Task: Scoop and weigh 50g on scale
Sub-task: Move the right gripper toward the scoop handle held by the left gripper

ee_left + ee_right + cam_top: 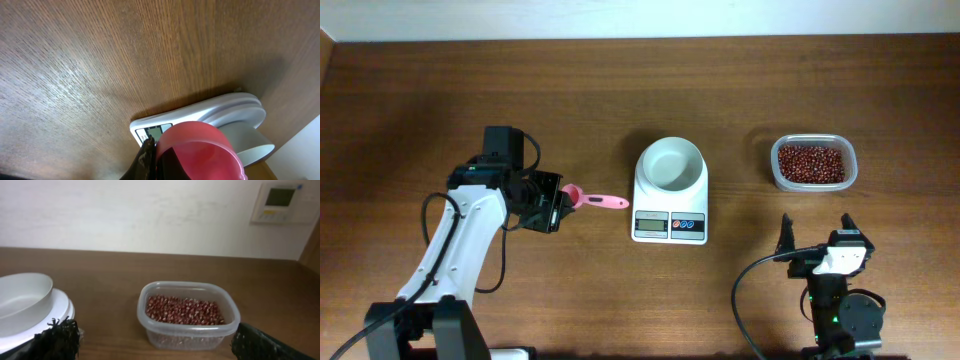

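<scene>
The white scale (669,226) stands mid-table with its round white bowl (670,165) empty. My left gripper (558,204) is just left of it, shut on a pink scoop (592,199) that points toward the scale. In the left wrist view the pink scoop (200,147) fills the bottom beside my dark finger (146,152), with the scale (200,114) and bowl (252,145) beyond. My right gripper (817,230) stands open near the front edge, nothing between its fingers. It faces the clear tub of red beans (185,312).
The tub of beans (812,163) sits right of the scale, a short way behind the right gripper. The bowl's rim (22,300) shows at the left of the right wrist view. Bare wood lies between the tub and the scale.
</scene>
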Action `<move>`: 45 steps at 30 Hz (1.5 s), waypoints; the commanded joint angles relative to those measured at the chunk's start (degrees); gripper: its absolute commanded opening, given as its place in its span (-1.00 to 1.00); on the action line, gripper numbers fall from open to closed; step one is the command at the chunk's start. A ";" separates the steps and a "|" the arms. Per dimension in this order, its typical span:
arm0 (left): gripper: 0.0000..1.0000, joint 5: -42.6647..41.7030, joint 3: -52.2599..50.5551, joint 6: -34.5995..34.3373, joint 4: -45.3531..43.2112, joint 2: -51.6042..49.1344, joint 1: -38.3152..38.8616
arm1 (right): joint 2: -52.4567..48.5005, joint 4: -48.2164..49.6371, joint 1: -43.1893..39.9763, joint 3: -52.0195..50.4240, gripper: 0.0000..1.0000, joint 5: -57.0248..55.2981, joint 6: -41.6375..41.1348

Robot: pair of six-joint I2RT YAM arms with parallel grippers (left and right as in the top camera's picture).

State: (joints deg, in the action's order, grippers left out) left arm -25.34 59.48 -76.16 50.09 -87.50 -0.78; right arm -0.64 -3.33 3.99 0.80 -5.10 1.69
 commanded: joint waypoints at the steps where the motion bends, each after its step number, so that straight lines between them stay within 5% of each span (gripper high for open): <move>1: -1.00 1.01 -0.42 -0.57 1.05 0.96 0.02 | 0.44 2.27 0.50 -0.48 0.98 -1.64 -1.05; 4: -1.00 2.03 -0.42 -1.86 -0.90 0.96 0.02 | 0.44 2.32 0.50 -0.48 0.98 4.96 -17.55; 7: -1.00 2.03 -0.42 -1.81 -1.81 0.96 0.02 | 0.44 2.01 0.50 -0.48 0.98 14.16 -51.76; 12: -1.00 3.34 -0.42 -1.81 -2.29 0.96 -0.11 | 0.44 1.84 0.50 -0.48 0.98 24.74 -76.19; 17: -1.00 1.53 -0.42 -0.02 -1.95 0.98 -0.92 | 0.44 1.84 0.50 -0.48 0.98 36.79 -76.56; 21: -1.00 1.11 -0.42 5.60 2.29 0.98 -0.83 | 0.44 1.55 0.50 -0.48 0.98 36.41 -75.97; 23: -1.00 1.07 -0.42 10.60 4.37 0.98 -0.72 | 0.44 1.25 0.50 -0.48 0.98 37.05 -67.28; 29: -1.00 1.14 -0.39 11.56 5.57 0.98 -0.72 | -0.74 -3.26 0.44 3.28 0.99 37.88 -65.02; 33: -1.00 1.11 -0.39 11.58 5.55 0.98 -0.72 | -7.65 -9.38 0.46 9.99 0.96 37.99 -63.36; 40: -1.00 1.14 -0.42 11.58 5.64 0.98 -0.72 | -27.89 -7.43 0.48 20.70 0.96 48.52 -60.35; 45: -1.00 1.14 -0.42 11.58 6.97 0.98 -0.72 | -33.27 -3.50 0.50 20.85 0.98 55.08 -60.39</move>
State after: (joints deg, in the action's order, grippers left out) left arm -23.81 59.44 -65.52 56.18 -87.42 -1.67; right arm -32.38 -6.39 4.12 20.60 46.19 -59.57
